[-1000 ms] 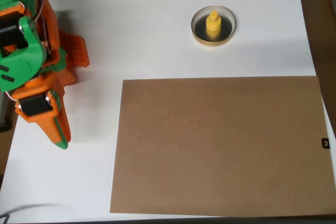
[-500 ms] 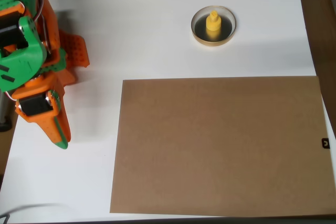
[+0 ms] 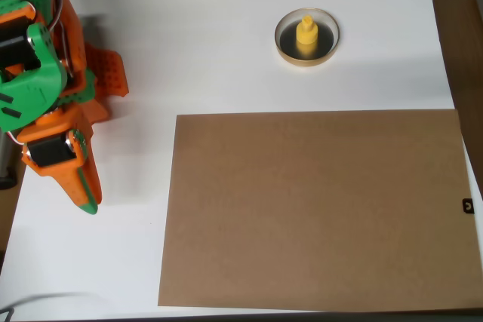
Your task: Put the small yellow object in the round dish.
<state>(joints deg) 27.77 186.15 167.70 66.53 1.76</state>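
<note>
Knob-topped piece of bright yellow plastic, the small yellow object (image 3: 306, 35), stands upright inside the round dish (image 3: 284, 50) with its tan rim and dark inside, near the far edge of the white table (image 3: 204, 43); it looks light, rigid and likely a bit slick, so the narrow knob on top, pinched from above, seems the best place to take hold. A flat brown cardboard sheet (image 3: 317, 209) lies nearer, apart from the dish, and the orange-and-green gripper (image 3: 83, 190) rests well away at the left edge, fingers together, holding nothing.
</note>
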